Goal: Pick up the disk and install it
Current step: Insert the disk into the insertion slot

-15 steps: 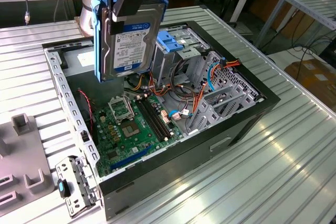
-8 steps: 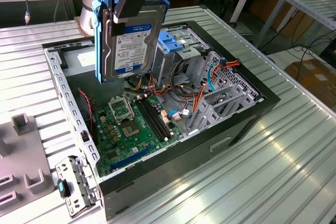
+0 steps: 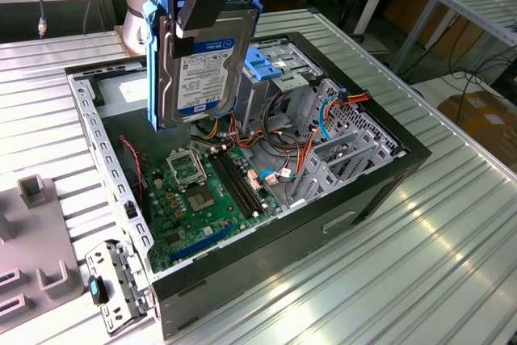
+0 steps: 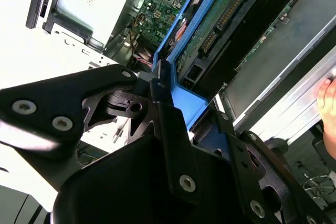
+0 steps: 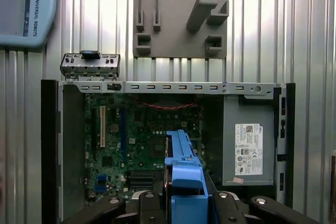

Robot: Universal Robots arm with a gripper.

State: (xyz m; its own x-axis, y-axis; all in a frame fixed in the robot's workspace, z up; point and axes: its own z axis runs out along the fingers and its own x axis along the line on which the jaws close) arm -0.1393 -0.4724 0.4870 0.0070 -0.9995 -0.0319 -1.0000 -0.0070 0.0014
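The gripper (image 3: 200, 6) is clamped tight on the top end of the disk (image 3: 198, 70), pinching its blue plastic rail, so the disk hangs straight up and down above the open computer case (image 3: 323, 232). I think it is held on edge like this to suit the tall metal cage (image 3: 279, 90) with the blue handle, just beside it. The disk is flat, silver and shiny, with a white and blue label. The table (image 3: 420, 264) is ribbed metal.
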